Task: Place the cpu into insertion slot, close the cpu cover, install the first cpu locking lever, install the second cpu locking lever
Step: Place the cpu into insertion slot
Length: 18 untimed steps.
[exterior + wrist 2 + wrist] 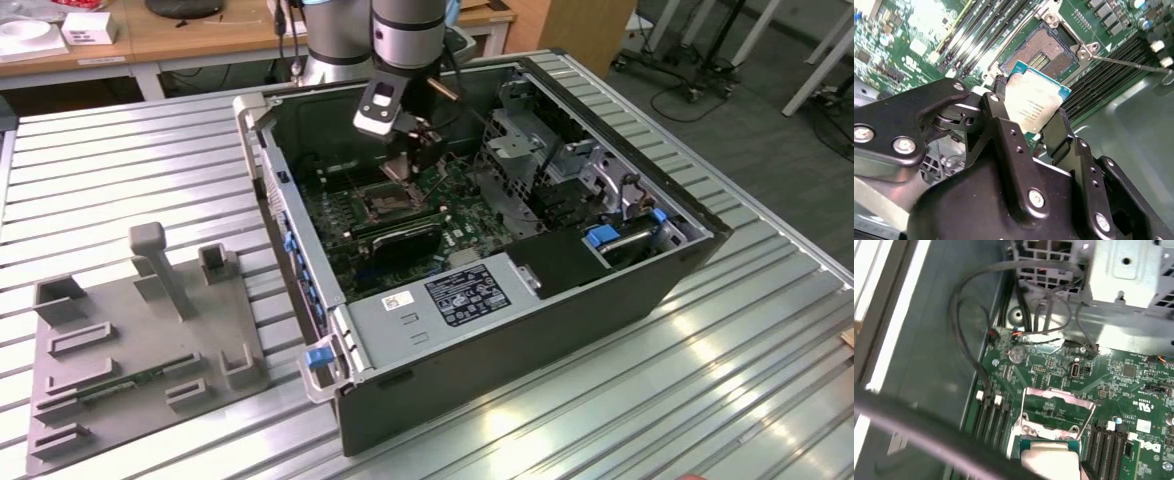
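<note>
1. Between the two black fingers (1055,131) of the pincer (1030,102) sits the cpu (1036,95). The pincer grips it by two opposite edges, and its pale printed face is turned up toward the second wrist camera.
2. Just beyond the fingertips, along the line the pincer points, lies the insertion slot (1046,50). It is uncovered and has nothing in it, so its dark contact field shows.
3. In the second wrist view the chip overlaps only the slot's nearest corner. I judge that it hangs short of the slot and is not seated. How much gap lies under it I cannot tell.
4. The chip is square and has no long axis, so rotation is what counts. Its edges look somewhat turned from the slot's silvery rim, which I take as not yet aligned.
5. In the first wrist view the cpu cover (1059,396) stands raised on the far side of the slot from the pincer, clear of the way down.
6. A thin locking lever (1126,62) juts free beside the slot, unlatched.
7. Long memory slots (984,40) run along the slot on the green board (899,45). In the exterior view the pincer hangs low inside the open computer case (534,330).
</note>
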### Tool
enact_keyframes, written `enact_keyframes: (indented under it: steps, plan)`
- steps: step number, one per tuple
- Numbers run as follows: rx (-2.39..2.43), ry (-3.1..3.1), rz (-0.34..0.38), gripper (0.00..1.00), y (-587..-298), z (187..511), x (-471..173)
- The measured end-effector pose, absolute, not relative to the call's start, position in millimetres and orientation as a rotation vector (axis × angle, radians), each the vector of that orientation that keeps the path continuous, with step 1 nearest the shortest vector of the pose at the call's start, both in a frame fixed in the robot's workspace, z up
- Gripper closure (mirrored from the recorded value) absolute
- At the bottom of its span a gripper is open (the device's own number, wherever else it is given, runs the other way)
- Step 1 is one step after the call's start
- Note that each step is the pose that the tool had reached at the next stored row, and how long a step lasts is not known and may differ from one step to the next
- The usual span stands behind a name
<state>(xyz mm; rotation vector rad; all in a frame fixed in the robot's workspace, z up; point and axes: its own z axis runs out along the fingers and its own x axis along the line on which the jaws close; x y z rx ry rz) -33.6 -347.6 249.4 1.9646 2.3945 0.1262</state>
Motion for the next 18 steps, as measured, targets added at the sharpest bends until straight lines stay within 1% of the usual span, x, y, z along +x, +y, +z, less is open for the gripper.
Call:
enact_keyframes:
  steps: [6,12,15,18]
  plan:
    - [2.078,2.291,0.122,0.46,-347.7,248.6,-33.7]
    - [2.082,2.289,0.121,0.46,-347.6,248.5,-33.6]
    - [2.097,2.305,0.093,0.46,-347.6,248.3,-33.3]
    - [2.099,2.306,0.089,0.46,-347.6,248.3,-33.4]
